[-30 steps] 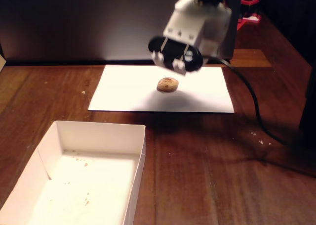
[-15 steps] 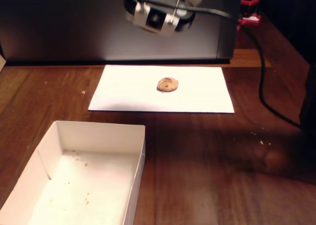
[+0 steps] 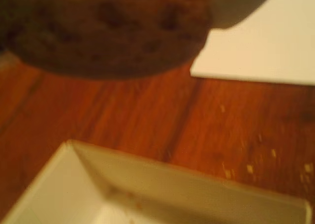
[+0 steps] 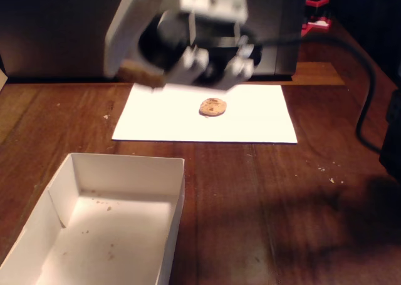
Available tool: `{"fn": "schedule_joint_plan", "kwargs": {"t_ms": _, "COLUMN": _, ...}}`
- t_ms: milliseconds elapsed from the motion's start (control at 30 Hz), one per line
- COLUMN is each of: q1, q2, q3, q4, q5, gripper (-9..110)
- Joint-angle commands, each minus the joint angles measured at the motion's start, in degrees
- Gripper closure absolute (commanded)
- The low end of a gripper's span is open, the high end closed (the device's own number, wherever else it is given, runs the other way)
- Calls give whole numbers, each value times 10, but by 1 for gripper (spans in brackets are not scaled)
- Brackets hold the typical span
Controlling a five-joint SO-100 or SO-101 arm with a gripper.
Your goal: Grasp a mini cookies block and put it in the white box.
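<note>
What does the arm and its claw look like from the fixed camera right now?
In the fixed view the arm has boxy white plastic shells with small dark screw holes, and black parts between them. A black cable loops off to the right. The claw is blurred, but it looks white and is holding a brown cookie.

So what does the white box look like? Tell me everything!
The white box is a shallow rectangular tray with low upright walls, and it looks like thin cardboard. It is open on top, with no lid showing. Inside there are only a few small crumbs scattered on the floor; no cookie is in it. It sits flat on the brown wooden table, at the lower left of the fixed view, a little in front of the white paper sheet. Nothing but the table touches it. The wrist view shows one corner.
</note>
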Motion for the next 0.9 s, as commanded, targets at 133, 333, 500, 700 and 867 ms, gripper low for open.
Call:
{"fn": "schedule_joint_plan", "kwargs": {"t_ms": 133, "q1": -20, "q2": -54, "q3": -80, "q4": -57, "q5": 47, "gripper": 79}}
{"fn": "schedule_joint_plan", "kwargs": {"t_ms": 333, "q1": -10, "q2": -122, "q3": -83, "q4": -80, "q5": 86, "gripper": 79}}
{"fn": "schedule_joint_plan", "kwargs": {"t_ms": 500, "q1": -18, "q2": -139, "q3": -85, "q4": -91, "q5": 96, "gripper": 79}}
{"fn": "schedule_joint_plan", "kwargs": {"t_ms": 700, "q1": -33, "q2": -134, "q3": -87, "q4": -87, "q5": 86, "gripper": 66}}
{"fn": "schedule_joint_plan", "kwargs": {"t_ms": 867, "q1": -38, "q2": -134, "q3": -87, "q4": -77, "q5": 73, "gripper": 57}}
